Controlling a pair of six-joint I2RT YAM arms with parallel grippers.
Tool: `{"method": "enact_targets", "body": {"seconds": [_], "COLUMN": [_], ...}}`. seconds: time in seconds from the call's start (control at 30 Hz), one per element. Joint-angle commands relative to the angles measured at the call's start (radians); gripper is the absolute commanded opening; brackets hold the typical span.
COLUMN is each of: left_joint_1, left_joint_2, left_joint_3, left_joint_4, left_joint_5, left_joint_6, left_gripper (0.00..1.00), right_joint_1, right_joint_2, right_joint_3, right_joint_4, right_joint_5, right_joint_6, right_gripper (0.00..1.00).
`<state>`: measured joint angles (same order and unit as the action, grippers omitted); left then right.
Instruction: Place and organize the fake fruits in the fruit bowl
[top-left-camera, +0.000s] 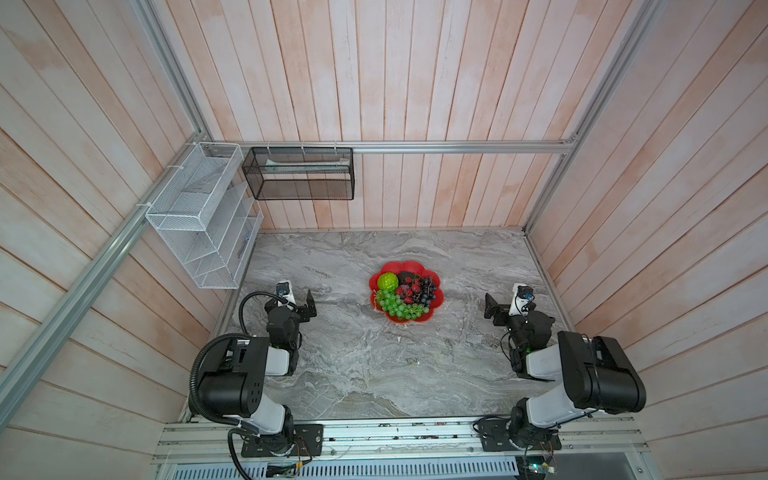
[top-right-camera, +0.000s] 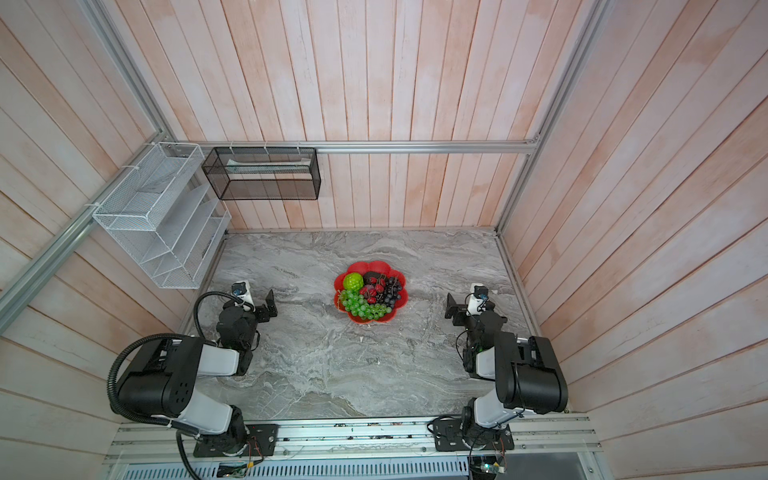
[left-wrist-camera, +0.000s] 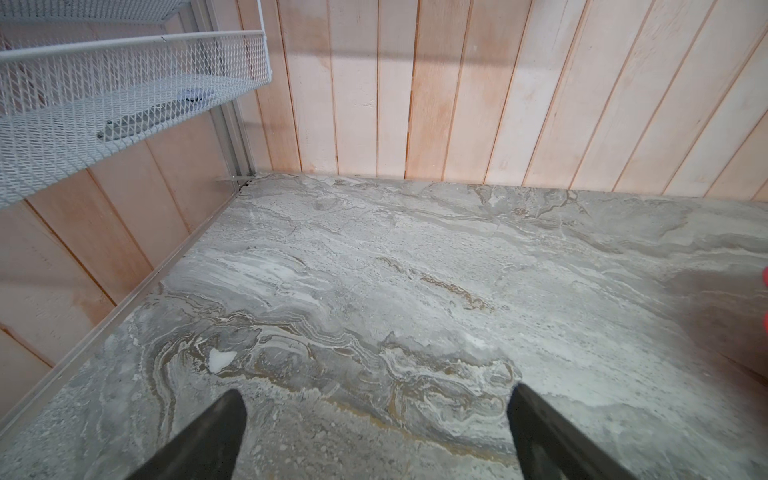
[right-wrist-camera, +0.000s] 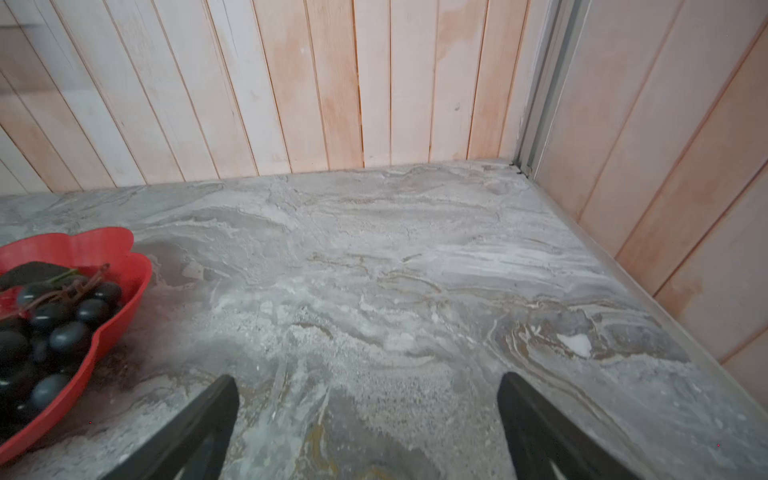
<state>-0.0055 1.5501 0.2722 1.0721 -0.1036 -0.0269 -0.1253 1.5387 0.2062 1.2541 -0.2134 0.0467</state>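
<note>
The work surface is a grey marble-patterned table, enclosed on three sides by pale pink wood-plank walls and braced by an aluminium frame rail across the rear wall. A white wire rack hangs over the far-left corner, with a black mesh basket beside it on the rear wall. The fruit bowl rests near the table centre, slightly toward the far edge. Within it, the green grape bunch lies along the near side, the dark blue-black grape bunch on the right, the bumpy lime-green ball on the left, the dark avocado-like oval at the rear, and the small red stemmed berries in the middle. The left gripper sits near the left edge, released, jaws spread wide above the marble. The right gripper sits near the right edge, likewise released, well apart from the bowl.
</note>
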Motion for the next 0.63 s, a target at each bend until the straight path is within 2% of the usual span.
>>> {"method": "enact_targets", "body": {"seconds": [0.0,0.6], "left_joint_1": [0.006,0.006], "left_joint_2": [-0.007,-0.007], "left_joint_3": [0.012,0.013], "left_joint_4": [0.047,0.045], "left_joint_5": [0.018,0.018], "left_joint_6": [-0.004,-0.004], "left_gripper": [1.0,1.0], "right_joint_1": [0.014,0.024], "right_joint_2": [-0.014,-0.014], "right_joint_3": [0.023,0.027], "right_joint_4": [-0.01,-0.018], "right_joint_5": [-0.005,0.014], "right_joint_6": [-0.025,-0.029], "right_gripper": [0.98,0.98]}}
